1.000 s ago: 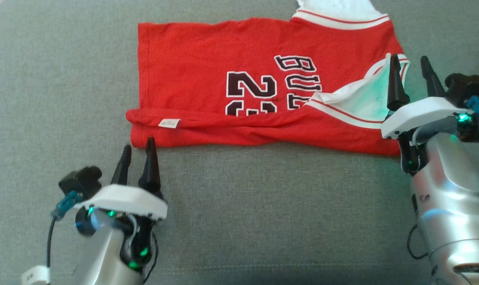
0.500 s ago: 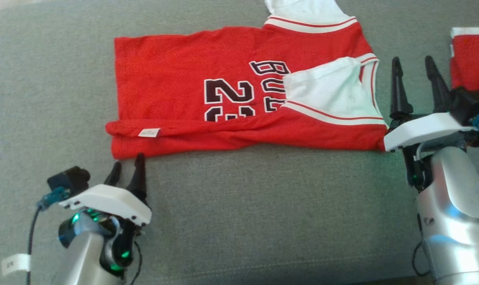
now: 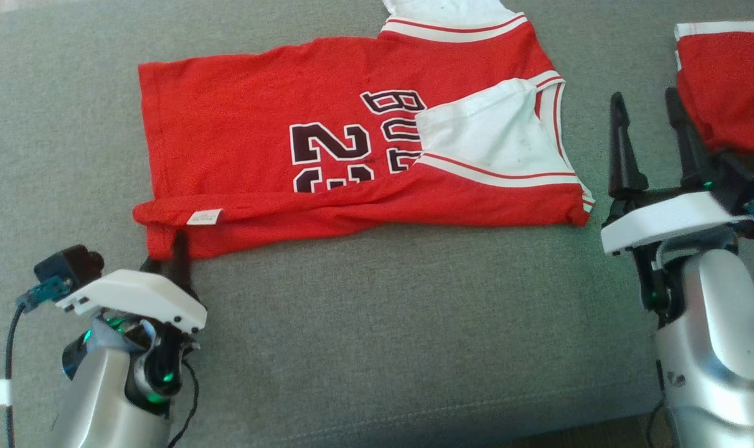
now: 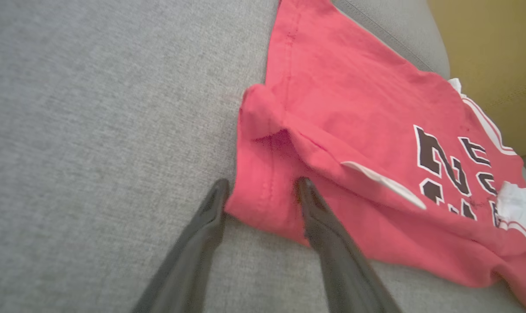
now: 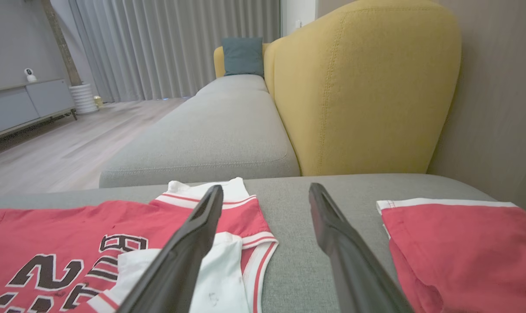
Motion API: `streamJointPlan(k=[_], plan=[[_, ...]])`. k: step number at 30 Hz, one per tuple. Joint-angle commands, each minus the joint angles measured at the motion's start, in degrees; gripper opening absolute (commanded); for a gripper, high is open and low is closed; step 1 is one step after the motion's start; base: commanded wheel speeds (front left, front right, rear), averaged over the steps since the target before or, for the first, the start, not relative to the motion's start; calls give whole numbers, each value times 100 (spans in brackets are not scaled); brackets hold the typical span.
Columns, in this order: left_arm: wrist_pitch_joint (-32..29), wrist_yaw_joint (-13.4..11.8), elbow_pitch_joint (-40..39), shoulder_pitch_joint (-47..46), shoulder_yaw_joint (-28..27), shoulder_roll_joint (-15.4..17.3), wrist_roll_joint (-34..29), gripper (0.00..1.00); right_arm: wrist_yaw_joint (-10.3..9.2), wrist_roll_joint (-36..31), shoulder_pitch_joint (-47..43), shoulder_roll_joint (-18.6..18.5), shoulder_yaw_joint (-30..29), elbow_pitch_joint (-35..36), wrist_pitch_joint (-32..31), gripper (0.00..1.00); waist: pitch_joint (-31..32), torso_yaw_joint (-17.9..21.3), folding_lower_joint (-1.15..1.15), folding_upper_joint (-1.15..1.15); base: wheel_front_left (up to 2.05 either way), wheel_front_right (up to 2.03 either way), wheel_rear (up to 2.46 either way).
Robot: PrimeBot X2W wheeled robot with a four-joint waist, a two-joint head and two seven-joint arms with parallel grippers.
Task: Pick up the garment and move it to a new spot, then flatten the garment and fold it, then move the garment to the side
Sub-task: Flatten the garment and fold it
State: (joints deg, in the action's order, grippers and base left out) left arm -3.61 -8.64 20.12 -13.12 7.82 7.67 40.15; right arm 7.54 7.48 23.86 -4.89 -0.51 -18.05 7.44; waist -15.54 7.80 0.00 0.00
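The garment [image 3: 258, 143] is a red jersey with white sleeves and a dark number. It lies flat on the grey sofa seat [image 3: 377, 323], its near edge folded up over its front. My left gripper [image 3: 165, 255] is at its near left corner. In the left wrist view that gripper [image 4: 263, 184] is open, one finger on the red hem [image 4: 267, 191], the other on the seat beside it. My right gripper [image 3: 644, 96] stands open and empty over bare seat, just right of the jersey's white sleeve [image 3: 489, 130]. The right wrist view shows its tips [image 5: 266, 188] above the jersey [image 5: 63, 230].
A second red piece with a white band [image 3: 725, 87] lies at the far right, close to my right gripper's outer finger [image 5: 458, 252]. A yellow backrest [image 5: 358, 87] rises behind the seat. The seat's front edge [image 3: 414, 423] runs along the bottom of the head view.
The head camera has shifted. My left gripper has moved forward until its fingers straddle the jersey's near left corner. My right gripper has drawn back off the white sleeve, which now lies flat.
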Motion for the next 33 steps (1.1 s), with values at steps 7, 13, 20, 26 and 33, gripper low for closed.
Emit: streamJointPlan(k=[7,13,20,26,33], plan=[[-113,-23,-331,-73,-83,227,-51,0,-5,-66,-463,-148,371,256,-1103,100,14,23,0,0,0,0,0],[4,-44,-878,97,-113,308,-95,0,-5,33,-682,-128,408,176,-1640,100,13,-45,0,0,0,0,0],[-23,-72,-1512,255,-40,353,-144,0,-5,-4,-547,-10,177,-317,-1911,100,-34,-190,0,0,0,0,0],[-187,-138,-1766,359,30,445,-185,0,-5,-107,-239,103,-23,-926,-2001,100,-84,-276,0,0,0,0,0],[-223,-147,-1571,360,45,465,-157,0,-5,48,-33,148,147,-1432,-2282,36,-106,-282,0,0,0,0,0]])
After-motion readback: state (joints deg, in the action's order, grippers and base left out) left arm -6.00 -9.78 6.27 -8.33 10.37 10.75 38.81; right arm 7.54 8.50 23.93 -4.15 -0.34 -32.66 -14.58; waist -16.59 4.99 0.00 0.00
